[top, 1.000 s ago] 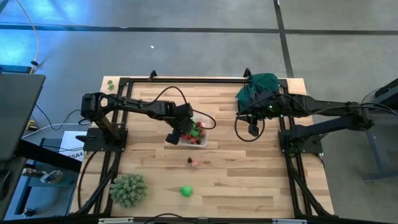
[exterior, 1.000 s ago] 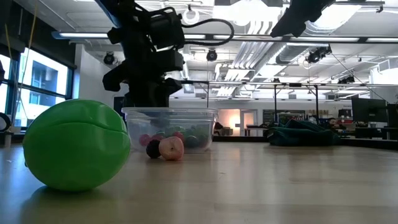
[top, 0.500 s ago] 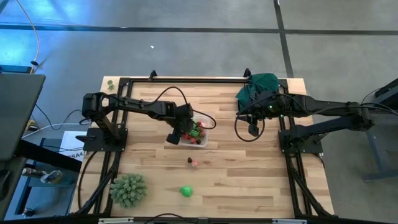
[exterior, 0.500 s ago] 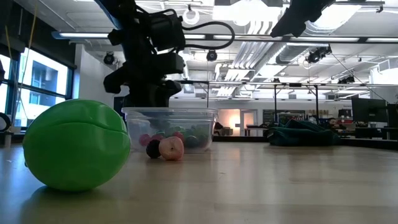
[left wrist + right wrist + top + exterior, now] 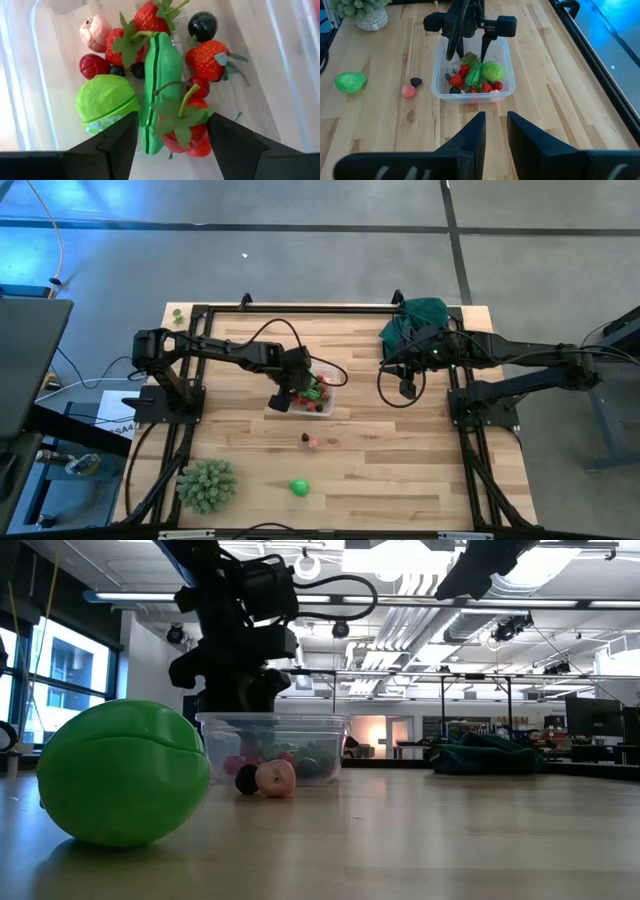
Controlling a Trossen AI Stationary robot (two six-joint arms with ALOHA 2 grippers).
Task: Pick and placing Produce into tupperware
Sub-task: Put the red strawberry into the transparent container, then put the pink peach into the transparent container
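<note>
Three loose items lie on bare wood on the near side of the tupperware [image 5: 303,396], my landmark on the table [image 5: 400,470]. From my seat, going left to right in the high view: the spiky pale-green potted plant sits well apart from the tupperware near the table's front left corner, then the bright green toy [image 5: 298,487] lies nearer the front edge, and the small dark piece [image 5: 304,439] touches the pink piece [image 5: 313,442] just in front of the tupperware. I see open planks between those and the tupperware's right side, running to the right frame rail.

My left gripper [image 5: 284,395] hangs over the tupperware's left half, its fingers [image 5: 118,145] about half open above the contents and holding nothing. Looking down past them, I count the produce inside: a pink piece [image 5: 96,28], several strawberries [image 5: 209,59], a long green pod [image 5: 160,80], a round pale-green leafy piece [image 5: 105,102], a dark berry [image 5: 203,26] and a small red piece [image 5: 93,65]. They crowd one side of the tupperware, leaving bare floor along the other.

My right gripper [image 5: 407,389] waits well to the right of the tupperware, high above the wood, just in front of the dark green cloth [image 5: 418,316] at the back right corner. Its fingers [image 5: 472,135] stand slightly parted with nothing between them.
</note>
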